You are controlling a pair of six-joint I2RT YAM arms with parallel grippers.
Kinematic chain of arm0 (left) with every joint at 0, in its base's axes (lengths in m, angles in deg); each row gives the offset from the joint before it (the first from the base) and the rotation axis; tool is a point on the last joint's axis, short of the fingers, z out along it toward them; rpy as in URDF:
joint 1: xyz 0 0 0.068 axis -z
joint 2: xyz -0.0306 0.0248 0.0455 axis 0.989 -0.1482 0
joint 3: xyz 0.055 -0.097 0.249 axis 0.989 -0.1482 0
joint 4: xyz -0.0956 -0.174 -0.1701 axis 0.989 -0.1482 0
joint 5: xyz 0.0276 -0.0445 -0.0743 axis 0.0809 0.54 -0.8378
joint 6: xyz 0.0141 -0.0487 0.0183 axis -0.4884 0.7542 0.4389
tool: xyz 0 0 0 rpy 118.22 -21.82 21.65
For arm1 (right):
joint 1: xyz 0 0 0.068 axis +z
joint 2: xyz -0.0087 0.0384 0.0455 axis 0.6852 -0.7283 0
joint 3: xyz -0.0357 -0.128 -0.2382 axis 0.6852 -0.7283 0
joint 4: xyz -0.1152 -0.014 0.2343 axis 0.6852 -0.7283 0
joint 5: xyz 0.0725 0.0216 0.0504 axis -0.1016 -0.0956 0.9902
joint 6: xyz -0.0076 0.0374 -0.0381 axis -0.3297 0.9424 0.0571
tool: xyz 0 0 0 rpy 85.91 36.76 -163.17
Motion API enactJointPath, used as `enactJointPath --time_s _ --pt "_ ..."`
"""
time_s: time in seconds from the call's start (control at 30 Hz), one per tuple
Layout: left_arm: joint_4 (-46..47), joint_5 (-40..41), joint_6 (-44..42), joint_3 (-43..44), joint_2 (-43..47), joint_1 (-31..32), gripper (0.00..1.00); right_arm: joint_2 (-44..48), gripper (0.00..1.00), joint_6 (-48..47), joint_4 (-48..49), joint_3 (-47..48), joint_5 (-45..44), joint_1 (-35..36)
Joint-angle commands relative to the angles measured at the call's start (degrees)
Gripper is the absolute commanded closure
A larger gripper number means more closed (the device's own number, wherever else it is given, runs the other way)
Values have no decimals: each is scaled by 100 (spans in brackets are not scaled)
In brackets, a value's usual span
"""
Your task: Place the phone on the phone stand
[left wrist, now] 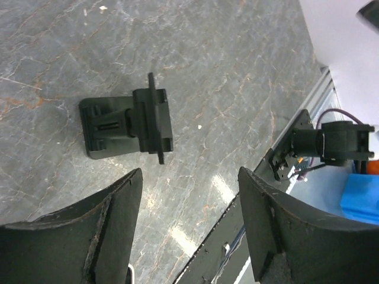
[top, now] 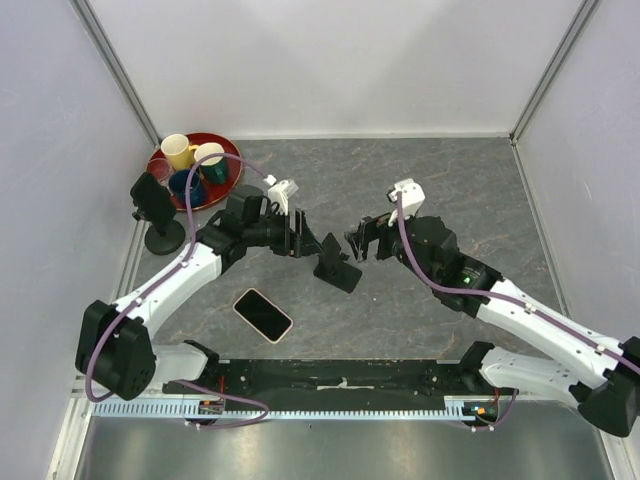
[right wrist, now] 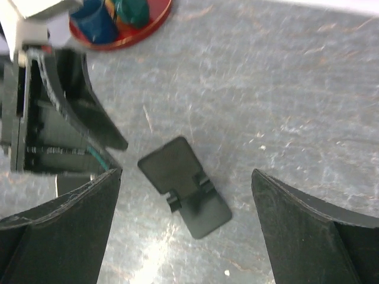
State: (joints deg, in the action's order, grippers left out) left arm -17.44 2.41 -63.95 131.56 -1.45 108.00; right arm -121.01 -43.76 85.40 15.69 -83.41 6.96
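The left pincer (top: 297, 233) and right pincer (top: 361, 240) hang open and empty, flanking the small matte black phone stand (top: 336, 266), so a low finger could shove it askew, while the pink-edged black phone (top: 263, 314) lies flat nearby, untouched.

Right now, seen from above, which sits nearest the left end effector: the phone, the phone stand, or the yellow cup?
From the left end effector:
1. phone stand, just beside it, rightward.
2. phone, toward the near edge.
3. yellow cup, far left corner.
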Motion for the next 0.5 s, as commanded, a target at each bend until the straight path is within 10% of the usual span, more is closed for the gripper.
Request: enactJointPath --time_s 0.0,0.47 --pt "-326 499 -172 599 -293 151 31 -218 2 6 -483 -192 1898 -389" --pt "-1381 1466 -171 1425 -1058 564 44 608 2 -135 -553 -720 2268 -750"
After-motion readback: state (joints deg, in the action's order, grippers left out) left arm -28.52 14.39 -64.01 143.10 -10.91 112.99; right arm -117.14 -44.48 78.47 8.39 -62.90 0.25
